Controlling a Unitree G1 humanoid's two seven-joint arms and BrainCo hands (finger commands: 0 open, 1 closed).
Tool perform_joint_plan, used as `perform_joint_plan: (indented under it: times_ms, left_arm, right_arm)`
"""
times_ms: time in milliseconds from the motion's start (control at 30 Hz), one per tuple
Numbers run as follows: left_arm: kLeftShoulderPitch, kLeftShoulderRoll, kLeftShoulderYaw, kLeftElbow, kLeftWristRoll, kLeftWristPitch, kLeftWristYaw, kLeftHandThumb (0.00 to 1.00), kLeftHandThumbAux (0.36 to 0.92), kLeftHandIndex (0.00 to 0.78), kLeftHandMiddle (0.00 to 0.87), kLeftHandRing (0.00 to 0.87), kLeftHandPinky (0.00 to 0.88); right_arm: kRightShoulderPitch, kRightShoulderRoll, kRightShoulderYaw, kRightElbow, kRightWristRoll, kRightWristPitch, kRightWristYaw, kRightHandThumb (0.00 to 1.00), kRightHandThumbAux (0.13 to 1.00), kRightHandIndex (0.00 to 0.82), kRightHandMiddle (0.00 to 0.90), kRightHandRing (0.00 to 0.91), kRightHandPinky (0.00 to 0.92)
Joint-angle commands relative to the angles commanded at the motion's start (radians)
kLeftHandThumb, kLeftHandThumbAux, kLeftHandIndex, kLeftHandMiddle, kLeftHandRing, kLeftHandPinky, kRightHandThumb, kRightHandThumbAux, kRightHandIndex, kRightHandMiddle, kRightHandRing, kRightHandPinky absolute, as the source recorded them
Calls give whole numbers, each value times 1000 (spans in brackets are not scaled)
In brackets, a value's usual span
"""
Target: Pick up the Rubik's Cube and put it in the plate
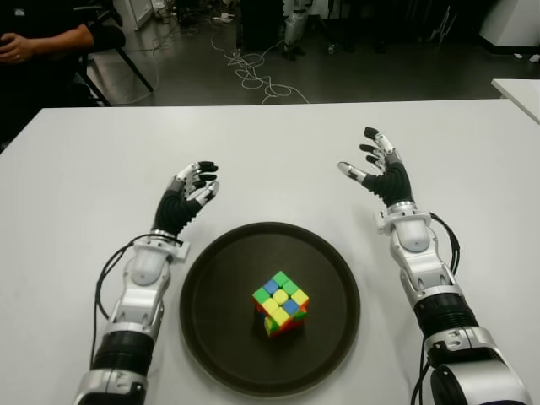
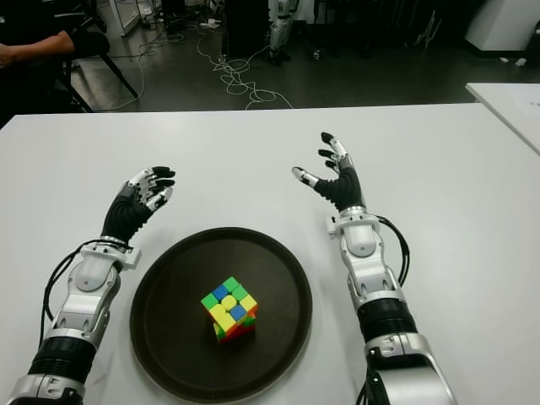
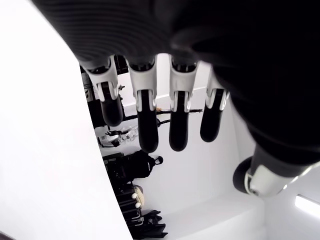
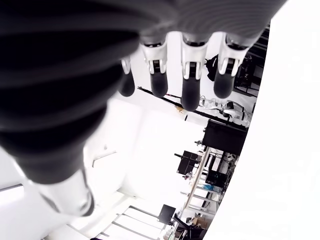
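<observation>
**Q:** What does the work surface look like, and where is the cube?

**A:** A plain white bench [image 1: 76,186] fills most of the head view. Near its front edge lies a round dark brown plate [image 1: 211,287] with a low raised rim. The multicoloured Rubik's Cube [image 1: 280,303] sits inside it, a little front of centre, one corner turned toward the camera, touched by neither hand.

**Q:** And the hands?

**A:** The left hand [image 1: 187,196] shows just behind the plate's left edge, palm facing inward, fingers [image 3: 148,127] loosely apart and holding nothing. The right hand [image 1: 384,173] shows behind and to the right of the plate, fingers [image 4: 191,87] spread wide, empty.

**Q:** What is the room like beyond the bench?

**A:** A dark grey floor [image 1: 363,76] with tangled white cables [image 1: 253,72]. At the far left a seated person's arm in a black sleeve [image 1: 59,38]. A second white table's corner [image 1: 519,91] shows at the far right.
</observation>
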Motion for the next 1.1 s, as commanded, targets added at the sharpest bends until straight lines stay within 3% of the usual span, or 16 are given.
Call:
perform_joint_plan:
  times_ms: [500,1100]
  left_arm:
    - [0,-9,6,2,-17,-2,0,246,582,228,243,219,144]
    - [0,-12,7,-1,-9,24,30,218,575,140,213,204,152]
  right_arm:
    - [14,6,-2,-31,4,9,3,294,751,46,122,146,169]
    - [65,15,9,-117,11,43,40,328,750,50,123,148,177]
